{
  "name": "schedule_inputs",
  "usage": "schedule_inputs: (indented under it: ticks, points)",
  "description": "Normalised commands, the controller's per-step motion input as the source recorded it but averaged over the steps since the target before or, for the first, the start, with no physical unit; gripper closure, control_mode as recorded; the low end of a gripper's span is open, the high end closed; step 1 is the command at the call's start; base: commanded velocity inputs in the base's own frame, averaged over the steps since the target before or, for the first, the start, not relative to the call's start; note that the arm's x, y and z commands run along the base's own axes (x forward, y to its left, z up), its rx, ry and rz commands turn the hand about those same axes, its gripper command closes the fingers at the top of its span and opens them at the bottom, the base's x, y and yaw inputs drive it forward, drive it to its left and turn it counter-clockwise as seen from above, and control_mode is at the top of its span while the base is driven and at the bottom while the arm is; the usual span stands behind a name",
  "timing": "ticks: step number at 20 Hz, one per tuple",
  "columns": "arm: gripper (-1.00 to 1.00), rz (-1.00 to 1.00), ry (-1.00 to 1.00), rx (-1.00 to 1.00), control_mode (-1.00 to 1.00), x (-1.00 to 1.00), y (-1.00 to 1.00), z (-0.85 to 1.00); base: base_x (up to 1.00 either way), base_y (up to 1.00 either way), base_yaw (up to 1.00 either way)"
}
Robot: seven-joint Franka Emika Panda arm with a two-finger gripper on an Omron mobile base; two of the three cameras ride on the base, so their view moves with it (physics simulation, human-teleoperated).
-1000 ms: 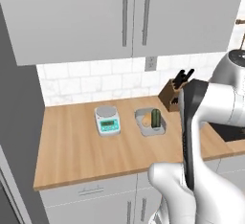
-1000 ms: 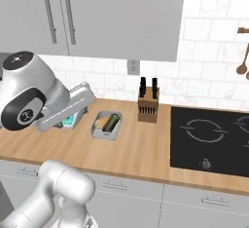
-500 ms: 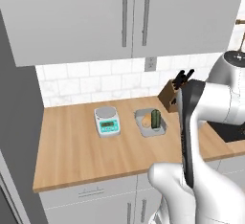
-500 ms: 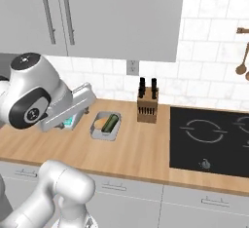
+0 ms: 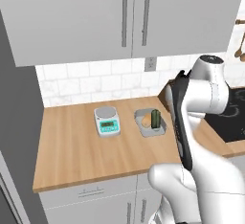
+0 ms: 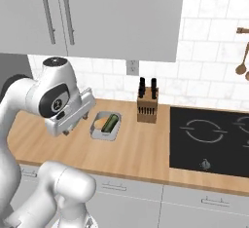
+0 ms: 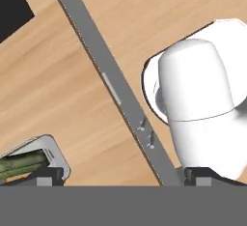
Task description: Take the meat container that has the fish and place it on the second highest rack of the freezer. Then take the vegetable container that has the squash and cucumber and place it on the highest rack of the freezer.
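Worktop: pale wooden worktop under grey wall cupboards.
Vegetable container: shallow grey tray resting on the worktop, just beside a small white kitchen scale.
Contents: rounded orange-tan squash and dark green cucumber, side by side.
Claw: two dark tips set wide apart, empty, above the worktop's front edge with the tray near one tip.
Progress: judged from this, the vegetable container is not yet lifted; carrying it to the freezer's highest rack remains.
Fish container: cannot tell where it is.
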Motion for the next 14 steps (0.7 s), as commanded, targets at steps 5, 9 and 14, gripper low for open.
schedule_inputs:
  ticks: [5,9,14]
  points:
    - [-1.0,0.21,0.01,0.0,-1.0,0.57,0.03,-0.58,0.0,0.0,0.0]
    - [-1.0,0.15,-0.06,0.0,-1.0,0.33,0.0,-0.62,0.0,0.0,0.0]
    - [-1.0,0.08,-0.15,0.0,-1.0,0.29,0.0,-0.48,0.0,0.0,0.0]
